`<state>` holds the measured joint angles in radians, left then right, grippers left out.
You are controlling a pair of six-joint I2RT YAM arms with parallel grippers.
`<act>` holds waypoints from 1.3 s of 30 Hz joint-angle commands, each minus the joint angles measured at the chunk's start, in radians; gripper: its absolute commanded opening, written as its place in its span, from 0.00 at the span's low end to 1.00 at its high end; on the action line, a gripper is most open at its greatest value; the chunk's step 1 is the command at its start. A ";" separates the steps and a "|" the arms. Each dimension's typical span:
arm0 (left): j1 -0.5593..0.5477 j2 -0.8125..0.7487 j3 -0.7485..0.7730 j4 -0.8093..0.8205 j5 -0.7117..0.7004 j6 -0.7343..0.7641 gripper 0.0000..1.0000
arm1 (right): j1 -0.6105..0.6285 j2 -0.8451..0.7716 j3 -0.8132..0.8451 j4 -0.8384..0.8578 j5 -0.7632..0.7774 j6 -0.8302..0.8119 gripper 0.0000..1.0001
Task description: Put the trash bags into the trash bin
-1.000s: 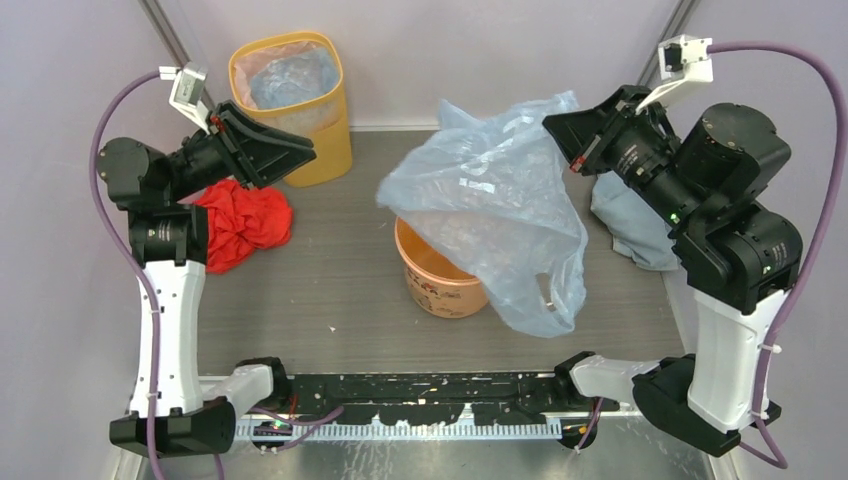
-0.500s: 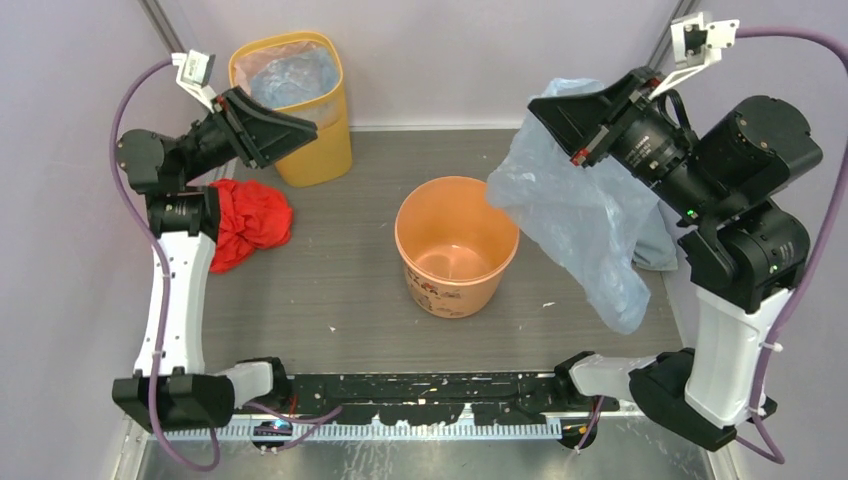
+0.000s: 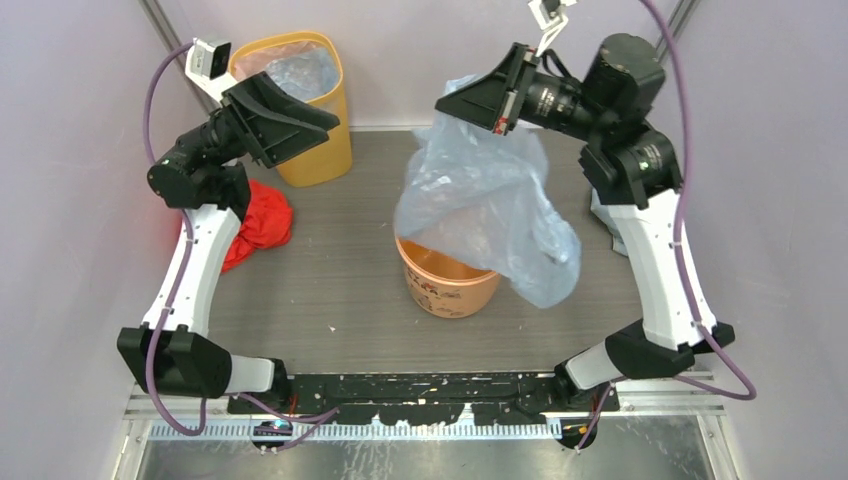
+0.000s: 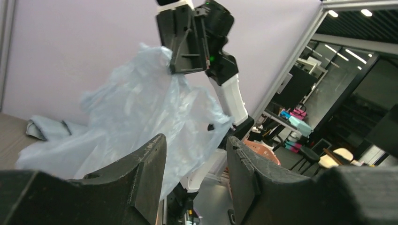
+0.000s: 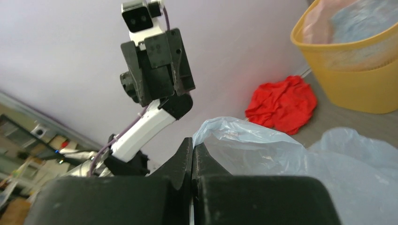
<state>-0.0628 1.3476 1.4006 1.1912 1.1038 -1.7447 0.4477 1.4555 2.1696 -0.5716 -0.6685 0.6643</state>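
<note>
trash bag [image 3: 480, 210] — pale blue, translucent, crumpled | trash bin [image 3: 440, 287] — orange, round

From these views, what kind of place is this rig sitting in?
Probably a robot test cell inside a lab or office. Pale purple panels on metal frame posts box in the table, and the left wrist view shows office furniture under ceiling lights beyond the enclosure.

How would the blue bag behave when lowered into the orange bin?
Probably floppy: the blue bag hangs in loose folds from the right gripper. Likely very light, being thin and see-through. It may drape over the rim of the orange bin.
</note>
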 commanded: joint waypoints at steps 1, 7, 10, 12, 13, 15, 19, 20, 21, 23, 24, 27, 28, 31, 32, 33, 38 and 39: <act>-0.014 -0.019 0.034 0.043 0.014 0.041 0.51 | -0.002 -0.017 -0.026 0.200 -0.239 0.141 0.01; -0.056 0.014 0.006 0.050 0.006 0.059 0.50 | -0.002 -0.047 -0.066 0.177 -0.272 0.119 0.01; -0.066 0.034 0.013 0.050 0.003 0.057 0.50 | -0.002 -0.065 -0.100 0.195 -0.291 0.128 0.01; -0.077 0.042 0.018 0.049 0.002 0.058 0.50 | -0.002 -0.077 -0.127 0.224 -0.305 0.141 0.01; -0.084 0.046 0.023 0.049 0.003 0.062 0.50 | 0.003 -0.080 -0.143 0.244 -0.318 0.153 0.01; -0.086 0.053 0.025 0.032 0.008 0.081 0.50 | 0.010 -0.094 -0.175 0.280 -0.341 0.170 0.01; -0.086 0.065 0.003 -0.078 0.031 0.189 0.50 | 0.031 -0.127 -0.238 0.325 -0.385 0.185 0.01; -0.086 0.069 -0.004 -0.084 0.037 0.193 0.50 | 0.034 -0.136 -0.255 0.328 -0.389 0.183 0.01; -0.086 0.075 -0.011 -0.087 0.050 0.189 0.50 | 0.037 -0.141 -0.267 0.329 -0.391 0.182 0.01; -0.088 0.088 -0.024 -0.087 0.079 0.165 0.50 | 0.036 -0.150 -0.282 0.323 -0.393 0.177 0.01; -0.086 0.088 -0.037 -0.096 0.092 0.157 0.49 | 0.037 -0.153 -0.284 0.312 -0.393 0.167 0.01; -0.085 0.062 -0.088 -0.194 0.102 0.184 0.48 | 0.036 -0.157 -0.287 0.253 -0.379 0.112 0.01; -0.085 0.046 -0.101 -0.258 0.102 0.219 0.48 | 0.037 -0.155 -0.284 0.225 -0.371 0.090 0.01; -0.085 -0.016 -0.108 -0.630 0.097 0.448 0.47 | 0.036 -0.149 -0.279 0.173 -0.357 0.052 0.01; -0.085 -0.039 -0.091 -0.819 0.087 0.559 0.47 | 0.037 -0.149 -0.280 0.166 -0.356 0.046 0.01; -0.085 -0.056 -0.066 -0.990 0.067 0.687 0.48 | 0.037 -0.150 -0.283 0.161 -0.354 0.041 0.01; -0.085 -0.083 -0.009 -1.332 0.026 0.883 0.50 | 0.037 -0.153 -0.295 0.145 -0.349 0.021 0.01; -0.085 -0.082 -0.003 -1.353 0.022 0.892 0.50 | 0.036 -0.154 -0.297 0.144 -0.349 0.020 0.01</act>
<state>-0.1452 1.3106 1.3338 0.1501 1.1519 -1.0626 0.4808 1.3346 1.8732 -0.4263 -1.0183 0.7139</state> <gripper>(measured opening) 0.494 0.031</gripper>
